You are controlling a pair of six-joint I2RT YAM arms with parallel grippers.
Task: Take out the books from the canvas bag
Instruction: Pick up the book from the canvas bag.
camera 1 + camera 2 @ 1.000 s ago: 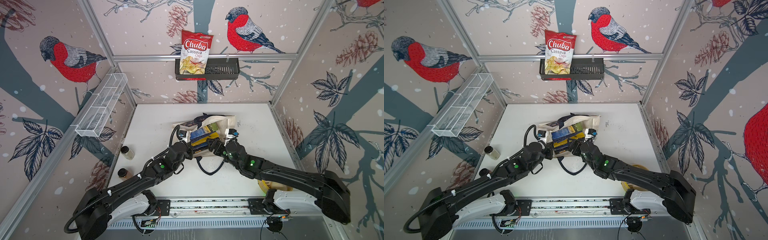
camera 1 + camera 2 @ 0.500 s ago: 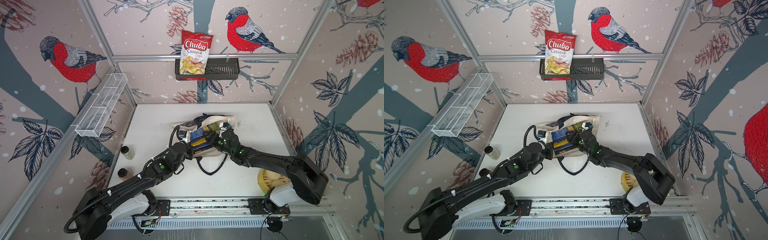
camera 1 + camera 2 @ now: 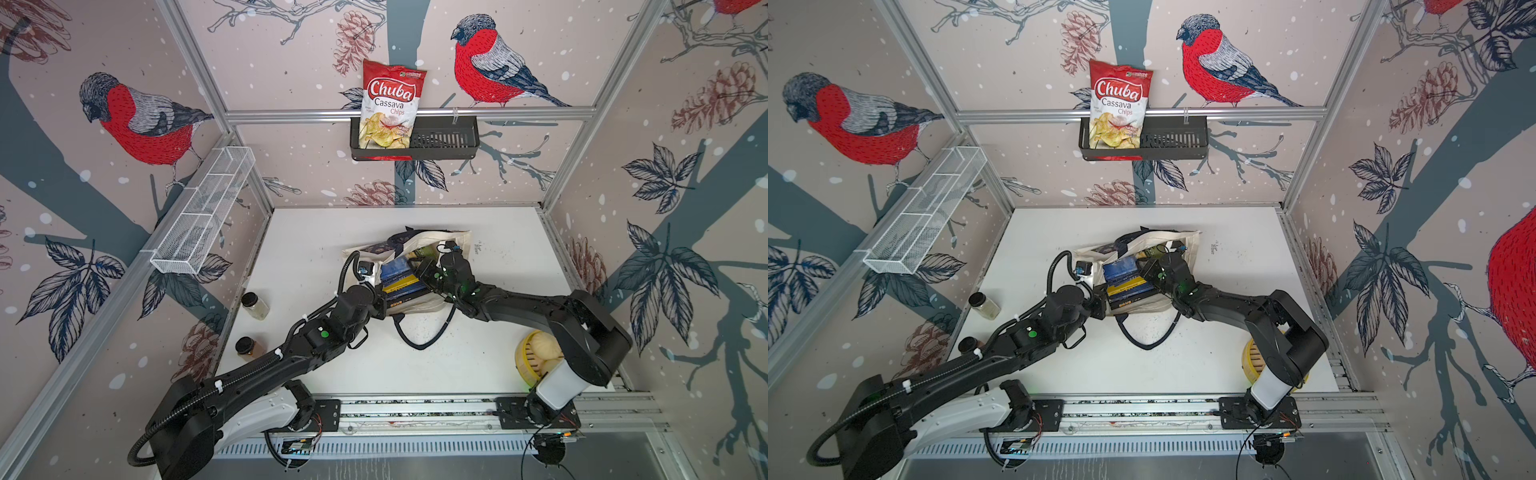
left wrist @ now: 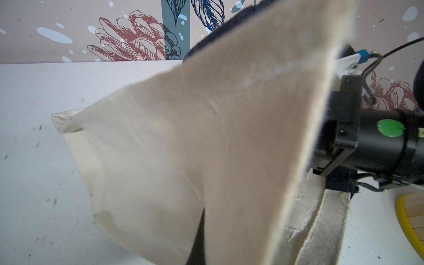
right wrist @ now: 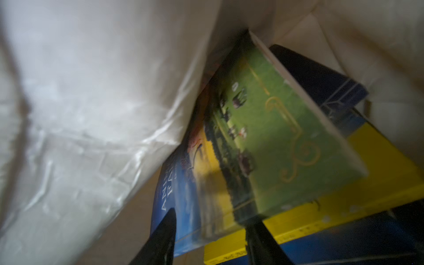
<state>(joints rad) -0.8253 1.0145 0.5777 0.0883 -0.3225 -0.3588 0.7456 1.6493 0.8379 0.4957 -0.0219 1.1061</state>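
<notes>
The cream canvas bag [image 3: 455, 243] [image 3: 1187, 249] lies mid-table with its mouth turned upward in both top views. Inside it shows a stack of dark blue and yellow books [image 3: 401, 278] [image 3: 1125, 279]. My left gripper [image 3: 381, 301] [image 3: 1100, 305] is shut on the bag's near rim, and cloth [image 4: 183, 137] fills its wrist view. My right gripper [image 3: 419, 268] [image 3: 1148, 268] [image 5: 212, 238] reaches into the bag, fingers apart. Between them is the near corner of a green-and-blue book [image 5: 263, 137], tilted over a yellow one [image 5: 367, 183]. I cannot tell whether the fingers touch it.
Two jars [image 3: 254, 305] [image 3: 245, 346] stand at the table's left edge. A yellow steamer with buns [image 3: 536, 353] sits front right under my right arm. The bag's navy handle [image 3: 419, 338] loops onto the table. A wire shelf [image 3: 203, 216] and a chips basket [image 3: 440, 137] hang on the walls.
My right arm has pushed farther into the bag with its elbow folding back, and its fingers have drawn closer together. The left arm has stayed on the rim.
</notes>
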